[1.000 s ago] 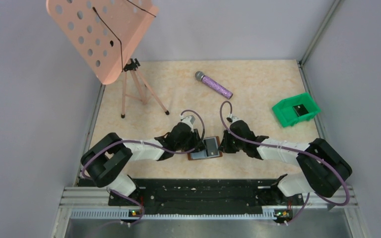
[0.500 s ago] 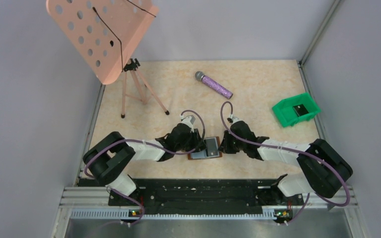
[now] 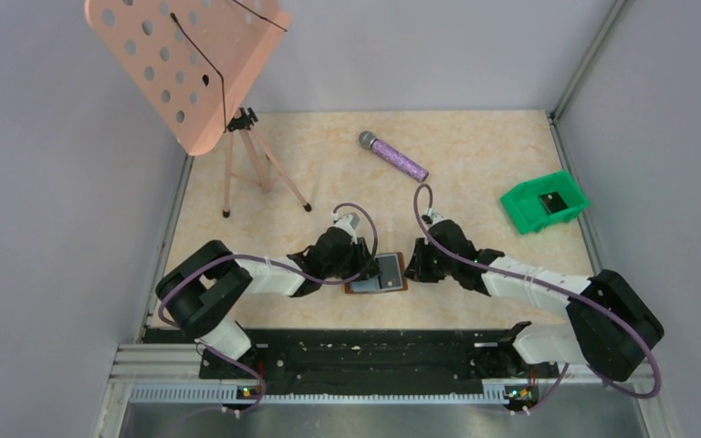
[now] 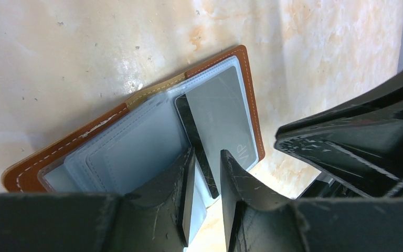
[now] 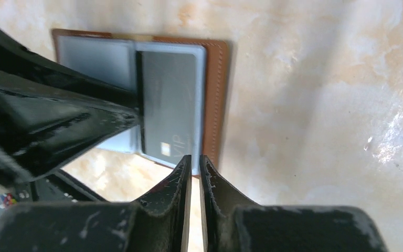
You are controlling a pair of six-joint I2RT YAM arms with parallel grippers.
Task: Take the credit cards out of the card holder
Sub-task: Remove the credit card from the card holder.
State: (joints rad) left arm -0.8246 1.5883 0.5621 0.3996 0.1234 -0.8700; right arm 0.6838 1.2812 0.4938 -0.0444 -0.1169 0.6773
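Near the front of the table (image 3: 475,164), the card holder (image 3: 377,274) lies open, the left gripper (image 4: 208,157) narrowly parted astride the grey card (image 4: 218,115), grip unclear, while the right gripper (image 5: 194,160), nearly closed and empty, lifts just off the leather rim.

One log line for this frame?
card holder open flat; VIP card in sleeve; left pincer straddles card edge, grip unclear; right pincer shut at holder rim

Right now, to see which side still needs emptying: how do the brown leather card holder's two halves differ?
The right half holds a grey card marked VIP; the left half shows only pale layered sleeves. From above, the right half is exposed while the left gripper covers part of the left half. Both share stitched brown leather backing, lying open.
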